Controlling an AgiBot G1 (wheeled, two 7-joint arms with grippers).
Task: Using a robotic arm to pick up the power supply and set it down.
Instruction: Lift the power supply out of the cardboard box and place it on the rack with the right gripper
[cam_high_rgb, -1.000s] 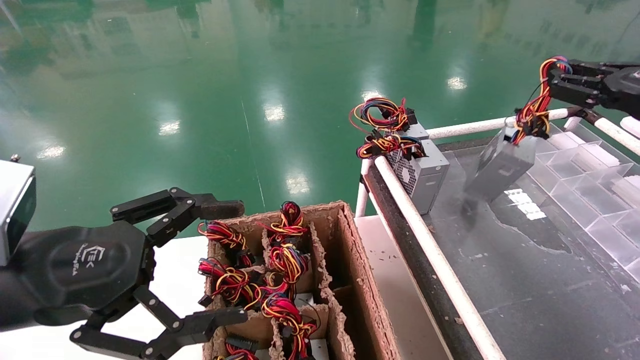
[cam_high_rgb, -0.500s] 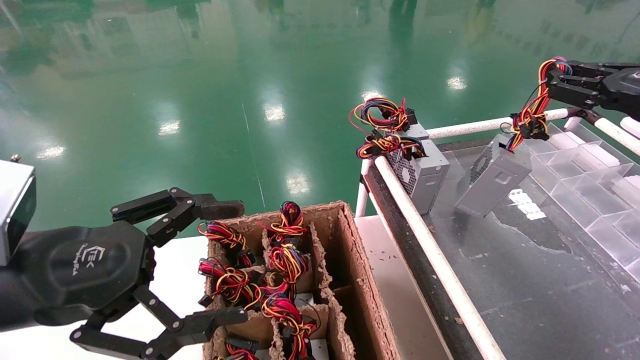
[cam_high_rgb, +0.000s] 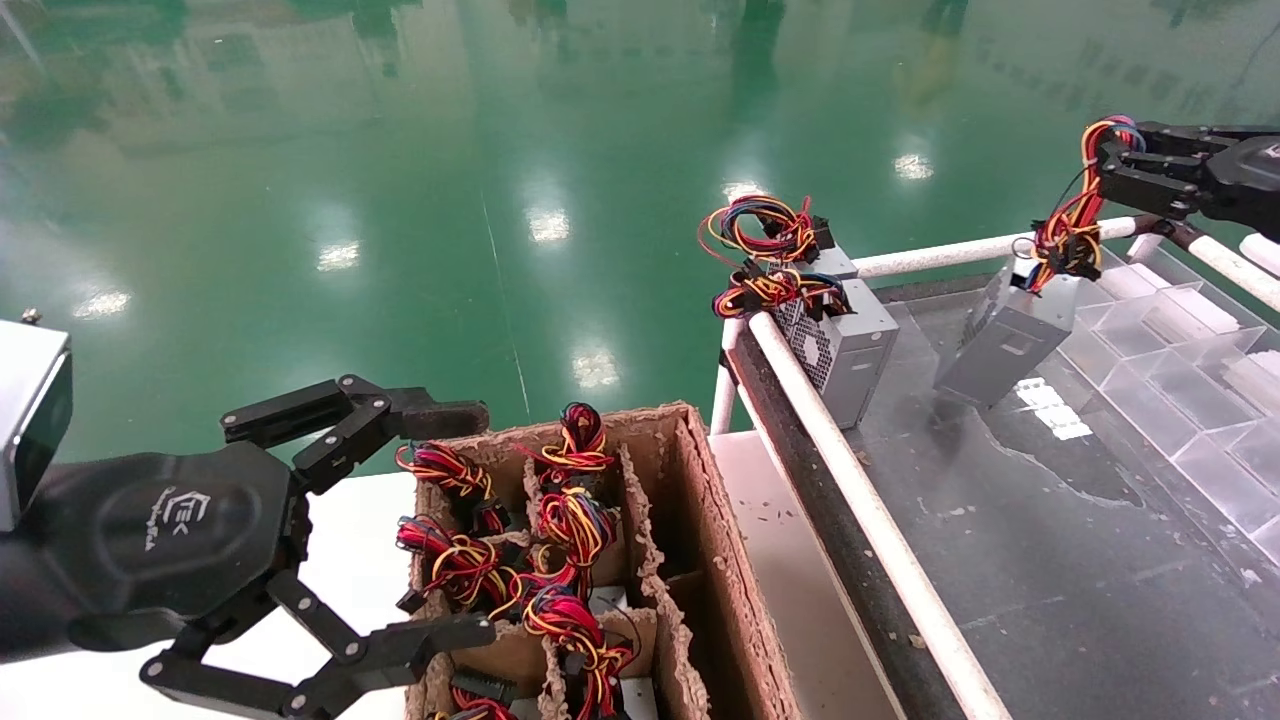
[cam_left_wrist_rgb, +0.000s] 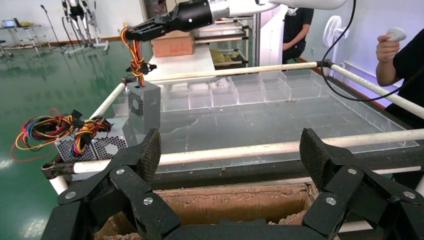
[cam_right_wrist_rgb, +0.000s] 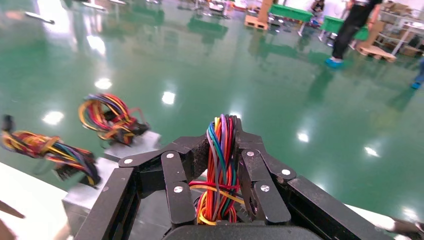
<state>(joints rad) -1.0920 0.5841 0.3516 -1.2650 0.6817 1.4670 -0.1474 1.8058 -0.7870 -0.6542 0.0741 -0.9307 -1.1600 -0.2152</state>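
Observation:
My right gripper (cam_high_rgb: 1110, 160) is shut on the looped coloured wires (cam_high_rgb: 1068, 235) of a grey power supply (cam_high_rgb: 1005, 335). The box hangs tilted from those wires over the dark table (cam_high_rgb: 1050, 560), its lower end close to the surface; contact cannot be told. The right wrist view shows the wire bundle (cam_right_wrist_rgb: 220, 165) pinched between the right gripper (cam_right_wrist_rgb: 222, 142) fingers. From the left wrist view, the hanging power supply (cam_left_wrist_rgb: 144, 105) shows its fan grille. My left gripper (cam_high_rgb: 455, 520) stands open beside the cardboard box (cam_high_rgb: 700, 520), holding nothing.
Two more grey units (cam_high_rgb: 845, 350) with wire bundles stand at the table's far-left corner. The cardboard box holds several wire bundles (cam_high_rgb: 560, 530) in dividers. White rails (cam_high_rgb: 850, 480) edge the table. Clear plastic compartments (cam_high_rgb: 1180, 330) line its right side. A person (cam_left_wrist_rgb: 400, 50) stands beyond.
The hanging power supply has swung and turned under the right gripper, first tilting left, then back towards the right. Both grippers have stayed almost in place.

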